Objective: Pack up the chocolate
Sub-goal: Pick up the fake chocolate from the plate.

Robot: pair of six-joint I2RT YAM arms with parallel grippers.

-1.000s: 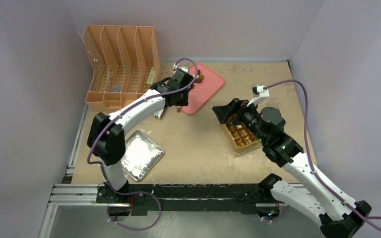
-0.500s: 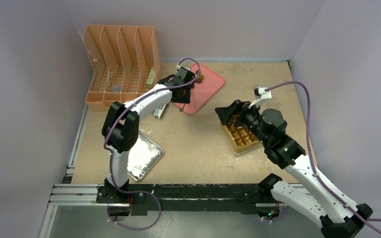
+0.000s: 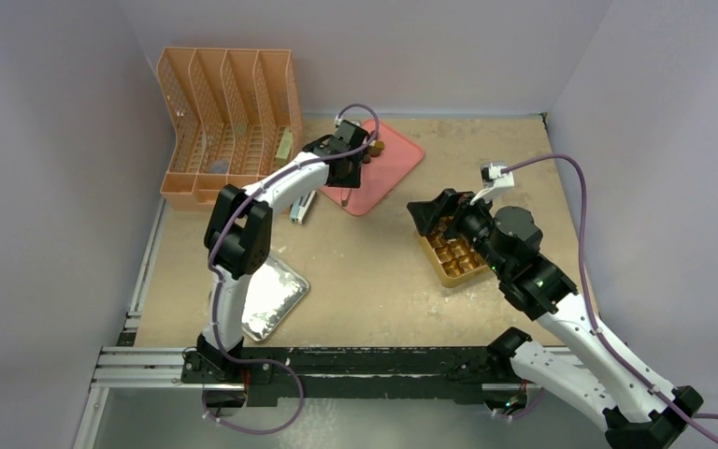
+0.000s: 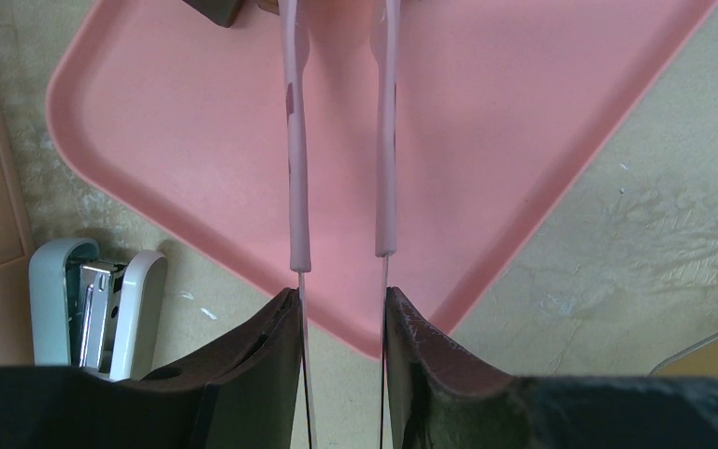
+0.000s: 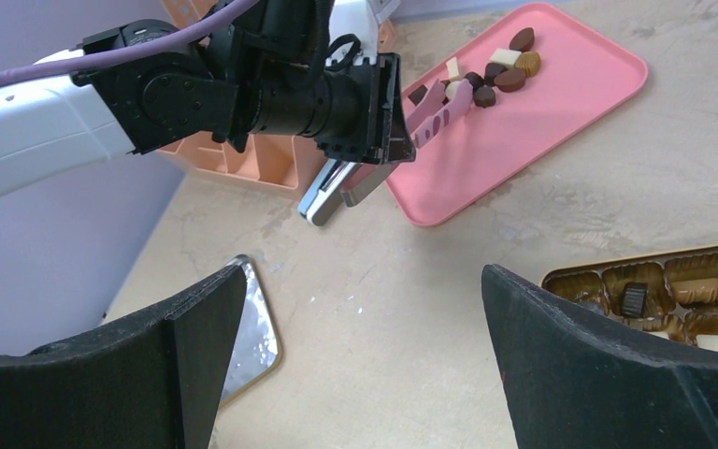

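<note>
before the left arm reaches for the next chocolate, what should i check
1. Left end effector gripping the pink tweezers: ok.
2. Tweezer prongs spread apart: ok.
3. Prong tips lined up on one chocolate: cannot tell.
4. Pieces waiting on the pink tray: ok.
5. Empty cells in the gold box: ok.
6. Right end effector open, away from the tray: ok.

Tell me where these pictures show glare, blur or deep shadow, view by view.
Top external: soft, even light; only the silver foil tray glares white. Left wrist: the dark fingers at the bottom edge, gripping pink tongs, look soft, while the pink tray is sharp. Right wrist: its own fingers are nearly black, without detail; the chocolate is clear.
</note>
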